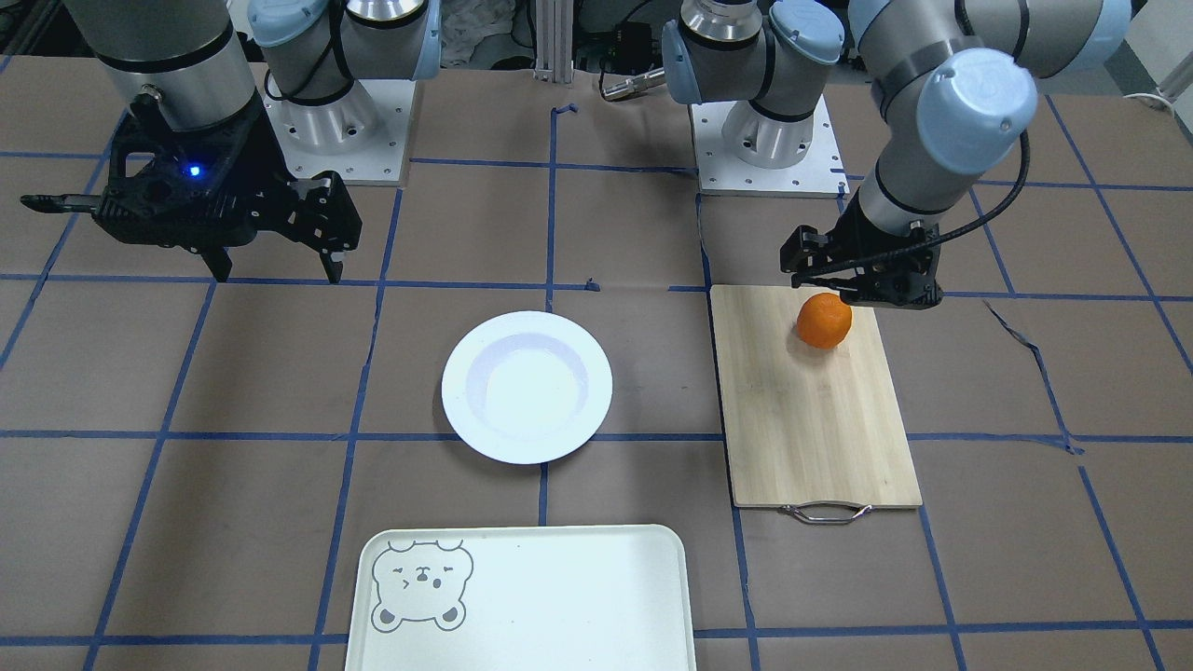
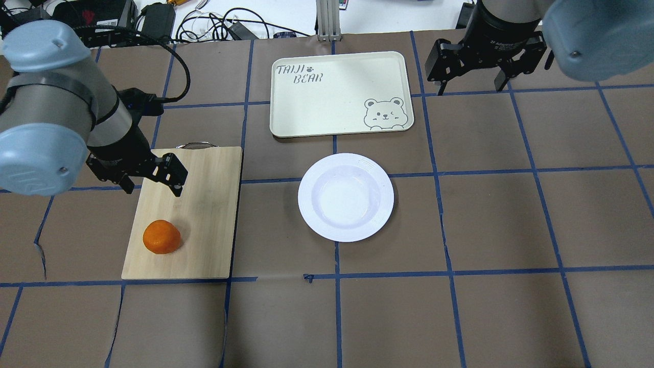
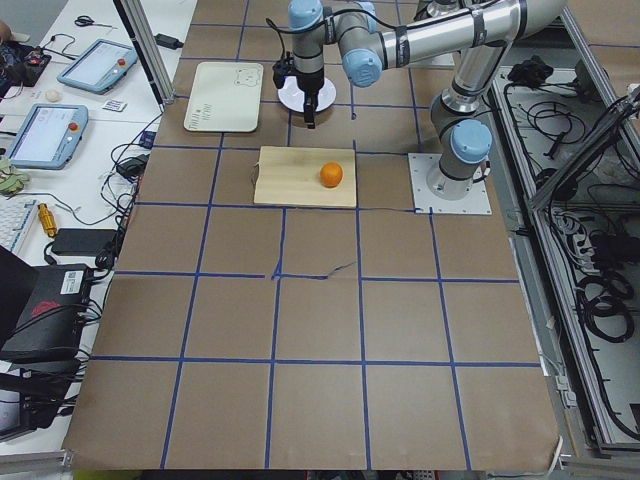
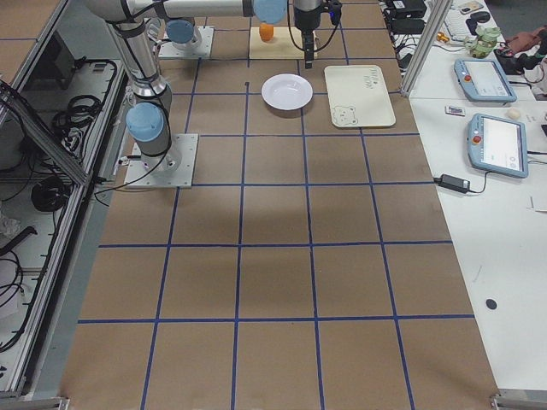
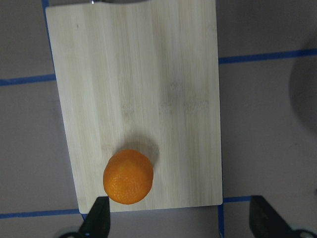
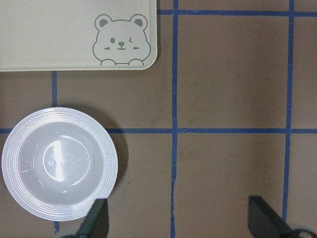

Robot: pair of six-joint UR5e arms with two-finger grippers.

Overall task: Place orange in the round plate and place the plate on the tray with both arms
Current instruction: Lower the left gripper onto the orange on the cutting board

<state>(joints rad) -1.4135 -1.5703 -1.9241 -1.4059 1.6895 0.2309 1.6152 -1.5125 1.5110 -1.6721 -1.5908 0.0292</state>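
Now: orange (image 2: 161, 236) sits on bamboo board (image 2: 204, 214), near its robot-side end. Left gripper (image 5: 179, 220) points straight down over that end, jaws spread wide, holding nothing. Right gripper (image 1: 278, 266) hangs high, jaws apart, empty. Round plate (image 2: 306, 197) lies mid-surface. Tray (image 2: 332, 97) lies beyond, long axis crosswise, bear corner nearest plate. Brown surface (image 2: 485, 204) w/ blue tape grid.

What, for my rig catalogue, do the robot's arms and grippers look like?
Silver-grey tubular arms with light-blue joint caps. The left gripper and right gripper are black and angular, two fingers each. A black cable loops to the left wrist; a blue light glows on the right gripper.
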